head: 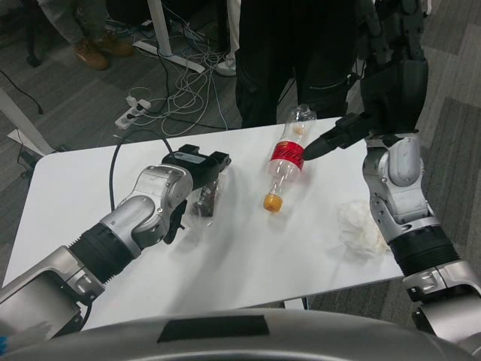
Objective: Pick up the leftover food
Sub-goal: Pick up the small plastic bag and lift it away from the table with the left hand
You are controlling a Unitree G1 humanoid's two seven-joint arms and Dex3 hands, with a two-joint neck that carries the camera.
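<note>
On the white table (248,256), near the middle-left, the left hand (197,167) comes in from the lower left, forearm lying low and diagonal over the tabletop. The wrist is bent so the black hand points to the right, and its fingers (218,160) sit directly above a small brownish piece in clear wrap, the leftover food (206,201). The food lies flat on the table just under and in front of the hand. Whether the fingers touch or pinch the food, I cannot tell; they look partly curled, w/ the wrap below them.

The right hand (338,137) is at the far right-centre. Its forearm rises nearly vertical from the lower right, then the hand continues upward, fingers pointing away from the robot and only the thumb stretched out to the left, holding nothing. The thumb tip reaches the red label of a plastic bottle (286,159); contact is possible but not sure. The bottle lies on its side, orange cap toward the robot.

A crumpled white tissue (359,226) rests beside the right forearm. Behind the table stands a person in dark trousers (278,60); cables & a power strip (139,113) are on the floor.
</note>
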